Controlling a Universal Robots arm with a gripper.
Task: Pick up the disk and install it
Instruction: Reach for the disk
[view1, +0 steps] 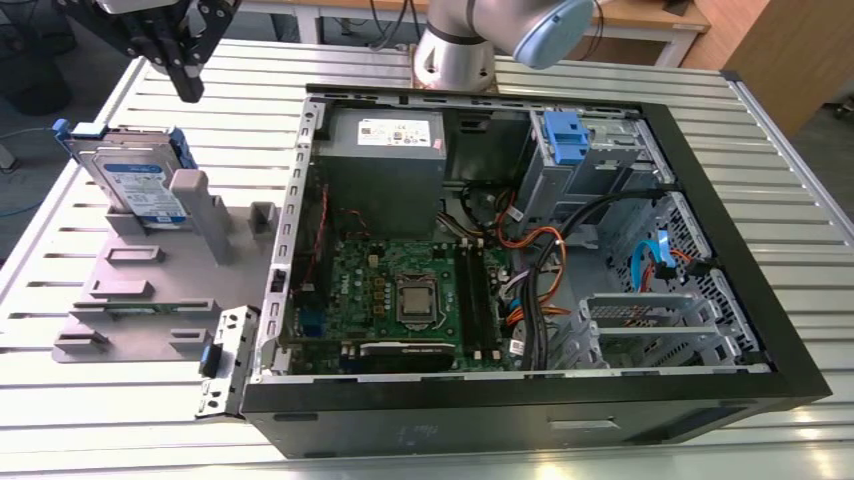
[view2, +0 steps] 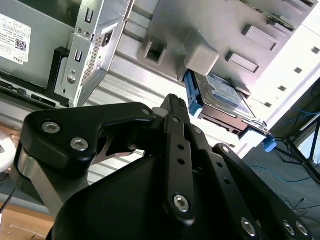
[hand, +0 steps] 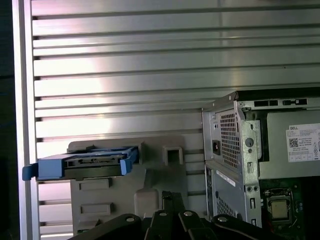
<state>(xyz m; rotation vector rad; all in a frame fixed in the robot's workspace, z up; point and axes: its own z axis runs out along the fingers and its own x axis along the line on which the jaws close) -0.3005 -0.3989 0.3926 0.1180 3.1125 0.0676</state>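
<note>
The disk (view1: 136, 182) is a silver-grey drive with a white-and-blue label in a blue carrier frame. It stands tilted on edge in the grey slotted stand (view1: 140, 300) at the exterior view's left. My gripper (view1: 191, 92) hangs above and just behind the disk, apart from it, with its black fingers shut together on nothing. In the second wrist view the gripper (view2: 172, 100) points towards the disk (view2: 226, 95) under a grey post of the stand. In the first wrist view the disk (hand: 82, 166) appears edge-on beyond the gripper (hand: 172, 196).
An open computer case (view1: 694, 190) lies flat at the middle and the exterior view's right, with motherboard, cables and a blue plastic bracket (view1: 566, 135) in its drive bay. The arm's base (view1: 461, 50) stands behind it. Everything rests on a slatted aluminium table (view1: 107, 410).
</note>
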